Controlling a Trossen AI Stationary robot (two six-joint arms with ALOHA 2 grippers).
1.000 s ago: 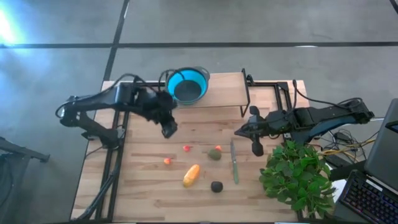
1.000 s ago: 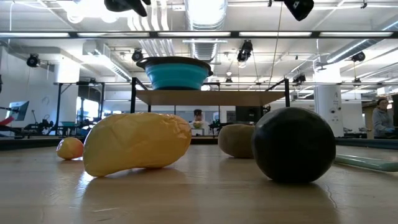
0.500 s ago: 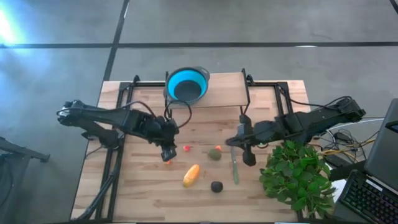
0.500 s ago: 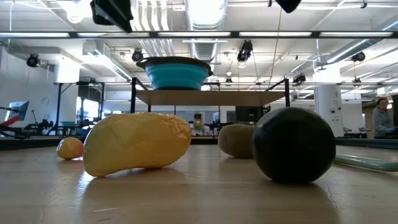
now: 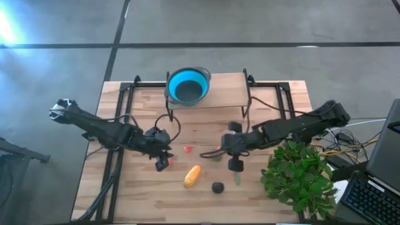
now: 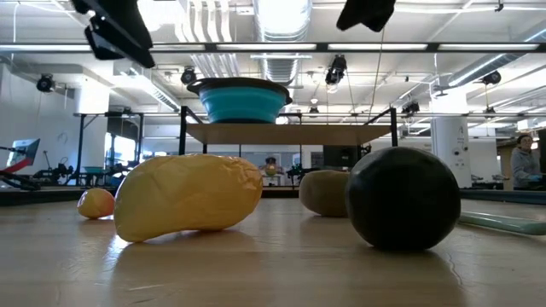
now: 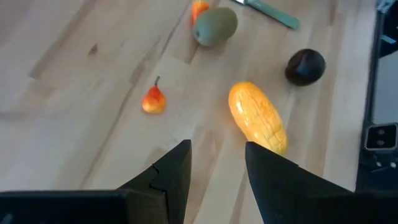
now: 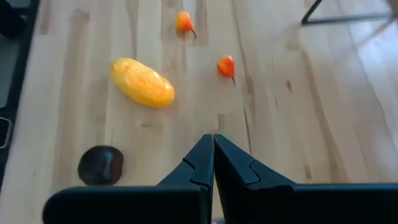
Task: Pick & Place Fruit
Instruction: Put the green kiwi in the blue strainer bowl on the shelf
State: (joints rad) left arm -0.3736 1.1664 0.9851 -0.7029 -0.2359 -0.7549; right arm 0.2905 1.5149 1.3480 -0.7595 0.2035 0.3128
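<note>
The desk (image 5: 281, 200) is pale wood planks with visible grain and a dull satin finish. The yellow-orange fruit (image 6: 188, 207) looks like moulded plastic, faceted and faintly glossy. The dark round fruit (image 6: 403, 198) is matt and smooth. The olive-green fruit (image 7: 216, 26) has a soft, dull skin. The blue bowl (image 5: 189, 85) seems plastic. Both tools, left (image 7: 216, 171) and right (image 8: 213, 163), are matt black plastic.

On the desk (image 5: 150, 187), the oblong fruit (image 5: 192, 175) is lying centrally. The round fruit (image 5: 217, 187) is sitting at its four o'clock, the tiny fruit (image 5: 187, 149) at twelve. The bowl (image 5: 188, 86) is sitting on the shelf (image 5: 225, 92) behind. The left gripper (image 5: 164, 164) is perhaps covering another piece.
</note>
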